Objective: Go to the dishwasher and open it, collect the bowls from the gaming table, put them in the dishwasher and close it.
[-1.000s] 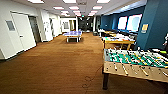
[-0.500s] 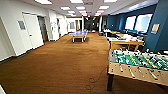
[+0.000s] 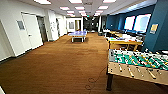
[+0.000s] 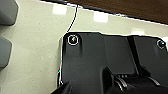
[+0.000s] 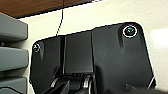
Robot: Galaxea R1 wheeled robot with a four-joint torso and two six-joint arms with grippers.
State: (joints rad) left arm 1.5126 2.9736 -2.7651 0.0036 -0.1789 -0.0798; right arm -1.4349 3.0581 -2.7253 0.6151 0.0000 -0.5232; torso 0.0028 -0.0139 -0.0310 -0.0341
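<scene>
The green-field football table with light wood sides [image 3: 140,66] is cut off by the right and bottom edges of the head view, and items on the distant wood-topped desk [image 3: 123,42] are too blurred to identify.

Foosball table [image 3: 140,65] (rt), brown carpet [image 3: 62,65]

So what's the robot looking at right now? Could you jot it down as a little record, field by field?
place: long office hall with brown carpet
near right: football table with green field and rods
farther right: wooden table with colourful items on top
far middle: blue table-tennis table
left side: white door
floor: thin dark cable near the football table
</scene>
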